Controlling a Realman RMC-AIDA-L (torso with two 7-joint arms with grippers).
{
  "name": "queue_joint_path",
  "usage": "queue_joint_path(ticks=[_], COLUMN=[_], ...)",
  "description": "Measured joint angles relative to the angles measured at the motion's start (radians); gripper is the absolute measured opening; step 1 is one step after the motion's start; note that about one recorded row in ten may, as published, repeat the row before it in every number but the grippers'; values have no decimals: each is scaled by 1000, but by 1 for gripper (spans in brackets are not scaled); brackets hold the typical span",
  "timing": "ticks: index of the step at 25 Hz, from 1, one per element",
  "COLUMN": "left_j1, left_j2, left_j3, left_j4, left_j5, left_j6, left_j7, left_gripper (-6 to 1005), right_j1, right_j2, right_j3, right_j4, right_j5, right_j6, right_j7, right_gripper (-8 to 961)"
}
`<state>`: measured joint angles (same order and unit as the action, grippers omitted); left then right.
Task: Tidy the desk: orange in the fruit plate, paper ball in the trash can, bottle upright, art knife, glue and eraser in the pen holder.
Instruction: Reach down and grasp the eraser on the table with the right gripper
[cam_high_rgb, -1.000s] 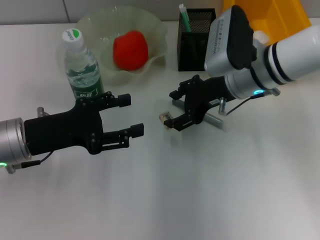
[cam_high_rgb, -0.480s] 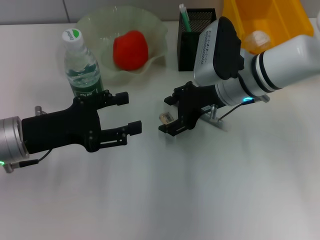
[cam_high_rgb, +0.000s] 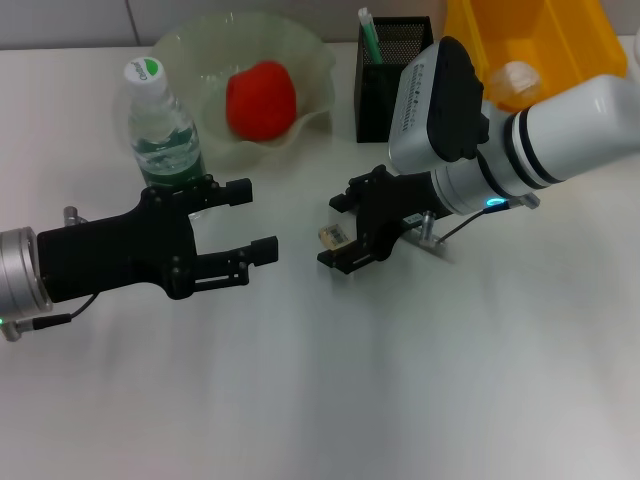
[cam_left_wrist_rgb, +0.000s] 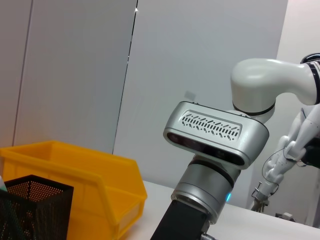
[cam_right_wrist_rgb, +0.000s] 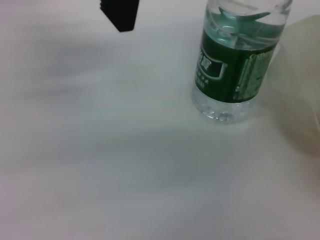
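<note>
The orange (cam_high_rgb: 260, 97) lies in the pale green fruit plate (cam_high_rgb: 312, 60). Left of the plate, the bottle (cam_high_rgb: 160, 125) stands upright; the right wrist view shows the bottle (cam_right_wrist_rgb: 239, 65) too. A white paper ball (cam_high_rgb: 515, 75) sits in the yellow trash can (cam_high_rgb: 560, 30). A green-and-white stick (cam_high_rgb: 367, 35) stands in the black mesh pen holder (cam_high_rgb: 385, 85). My right gripper (cam_high_rgb: 337, 232) is open, low over the table, its fingers either side of a small yellowish eraser (cam_high_rgb: 330, 236). A grey bar, perhaps the art knife (cam_high_rgb: 440, 246), lies partly under the right arm. My left gripper (cam_high_rgb: 252, 217) hangs open, just below the bottle.
The left wrist view shows the yellow trash can (cam_left_wrist_rgb: 75, 170), the pen holder (cam_left_wrist_rgb: 30, 200) and my right arm's wrist (cam_left_wrist_rgb: 215, 135). White desk surface spreads across the front half of the head view.
My right gripper has come left and down, bringing its fingers around the eraser, then held still. The left gripper has drifted slightly left and back toward the bottle.
</note>
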<state>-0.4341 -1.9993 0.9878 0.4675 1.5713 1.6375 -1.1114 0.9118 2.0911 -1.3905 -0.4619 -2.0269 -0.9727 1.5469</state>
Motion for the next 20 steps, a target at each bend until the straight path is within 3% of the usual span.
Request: queue_joint_path(ticks=[10, 20], left_j1=[1, 11], left_j2=[1, 1], left_j3=[-6, -25], left_j4=[0, 12], left_j5=[-1, -1], left_j6=[8, 24], left_j7=[-1, -4], left_gripper=[798, 798], right_j1=[2, 8], right_j2=[1, 1], right_j3=[-1, -1], right_j4=[45, 59], right_j5=[76, 79], right_j6=[29, 37], right_j7=[-66, -66], right_gripper=[715, 630])
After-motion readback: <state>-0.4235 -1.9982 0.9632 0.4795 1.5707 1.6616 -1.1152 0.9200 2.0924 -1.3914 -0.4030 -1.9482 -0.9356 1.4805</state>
